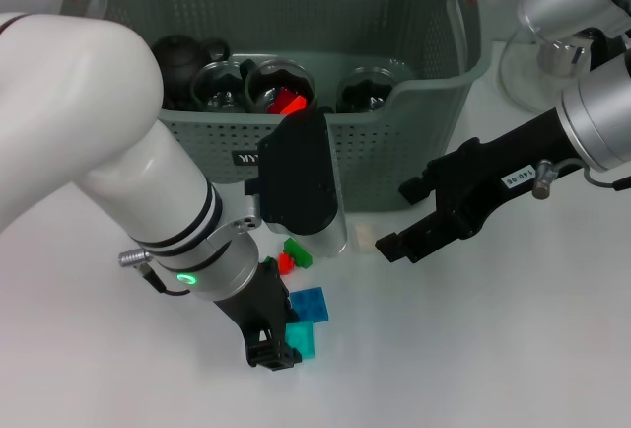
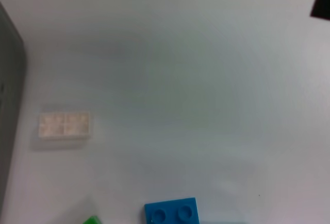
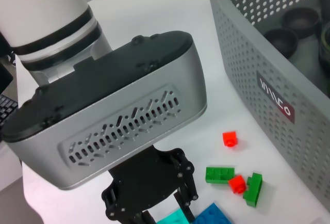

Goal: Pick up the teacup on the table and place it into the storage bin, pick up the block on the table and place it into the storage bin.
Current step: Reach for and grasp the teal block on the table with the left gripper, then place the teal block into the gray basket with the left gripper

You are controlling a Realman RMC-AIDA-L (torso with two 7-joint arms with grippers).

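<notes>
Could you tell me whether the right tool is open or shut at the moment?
Open. In the head view the right tool shows its two black fingers spread apart with nothing between them, above the table beside the storage bin.

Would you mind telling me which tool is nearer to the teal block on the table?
The left. The left tool is right at the teal block, beside the blue block. The right tool hovers farther off, near the storage bin.

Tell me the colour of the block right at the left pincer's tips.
Teal block, clearest in the head view.
</notes>
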